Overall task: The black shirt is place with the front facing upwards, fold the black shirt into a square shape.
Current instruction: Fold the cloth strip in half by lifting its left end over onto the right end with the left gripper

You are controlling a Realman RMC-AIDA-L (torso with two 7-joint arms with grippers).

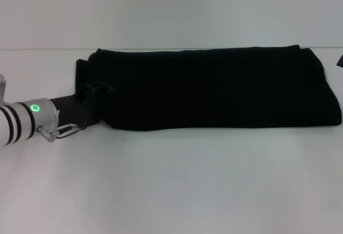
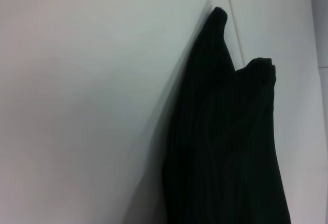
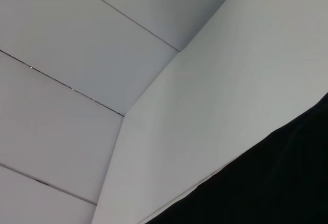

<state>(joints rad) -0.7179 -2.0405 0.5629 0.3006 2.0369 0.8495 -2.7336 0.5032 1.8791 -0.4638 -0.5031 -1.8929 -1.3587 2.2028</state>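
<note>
Already folded lengthwise into 1 long band: the black shirt (image 1: 214,87) lies across the far half of the white desk (image 1: 171,186), running from the left end effector out to the right edge of the head view, print hidden inside the fold or underneath. Judged from that shape, sleeve and side folds done, crosswise fold into a square not yet made.

Left end effector (image 1: 96,91) sits at the shirt's left end, low on the desk, black housing merging with black cloth; grip impossible to read, so cannot tell whether open or clamped on the hem. From the left wrist view, only 2 bunched peaks of cloth against the white surface, no fingers shown.

Right end effector barely present, a dark sliver at the right edge of the head view near the shirt's far end; state not readable either. Right wrist view gives just a corner of black fabric beside bare desk and wall panels.

Next move, as a judgement: needs a firm pinch through all layers at the left end, then a lift and carry rightward over the band, edges matched, ideally with the other end pinned so the stack does not slide.

No containers anywhere in view.
</note>
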